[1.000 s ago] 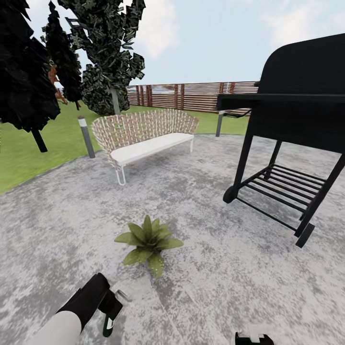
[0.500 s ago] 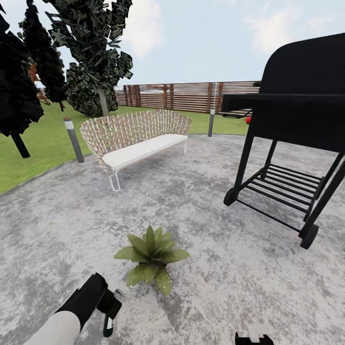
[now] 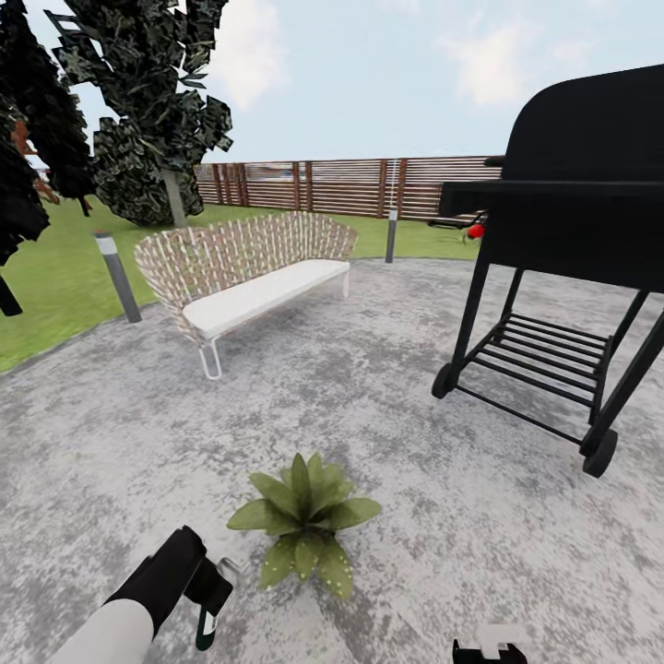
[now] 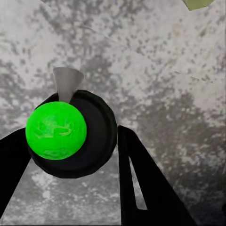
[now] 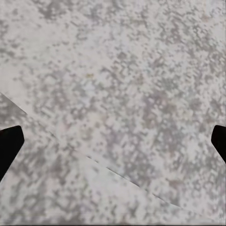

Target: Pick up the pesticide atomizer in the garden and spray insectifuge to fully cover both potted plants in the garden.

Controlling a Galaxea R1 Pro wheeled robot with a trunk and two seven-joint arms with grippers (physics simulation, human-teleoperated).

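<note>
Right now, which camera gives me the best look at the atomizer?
The left wrist view: the atomizer sits large between the left end effector's fingers, green spot facing the camera. The head view shows a small piece of the atomizer, under the left end effector, near the potted plant.

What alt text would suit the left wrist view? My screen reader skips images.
The left gripper holds a small dark round pesticide atomizer with a bright green spot between two black fingers, above mottled grey paving.
</note>
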